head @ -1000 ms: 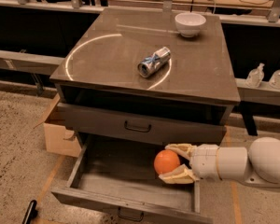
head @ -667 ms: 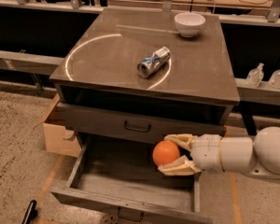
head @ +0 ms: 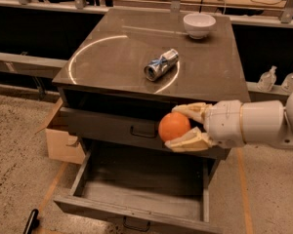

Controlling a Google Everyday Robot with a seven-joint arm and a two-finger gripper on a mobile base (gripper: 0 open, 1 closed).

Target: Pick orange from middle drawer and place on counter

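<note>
The orange [head: 174, 126] is held between the cream fingers [head: 190, 140] of my gripper [head: 181, 127], which comes in from the right on a white arm. It hangs in front of the upper drawer's flat front panel [head: 112, 126], above the open middle drawer [head: 136, 184]. The middle drawer is pulled out and shows a bare grey floor and side walls. The counter [head: 117, 62], glossy grey-brown with a curved light reflection, lies above and behind the orange.
A white bowl [head: 199, 24] stands at the counter's back right. A crushed silver can [head: 161, 65] lies on its side near the middle. A cardboard box [head: 61, 143] sits on the floor to the cabinet's left. Two bottles [head: 267, 78] stand at the right.
My gripper has lifted the orange up out of the middle drawer, from near the drawer's right wall to the height of the upper drawer's front.
</note>
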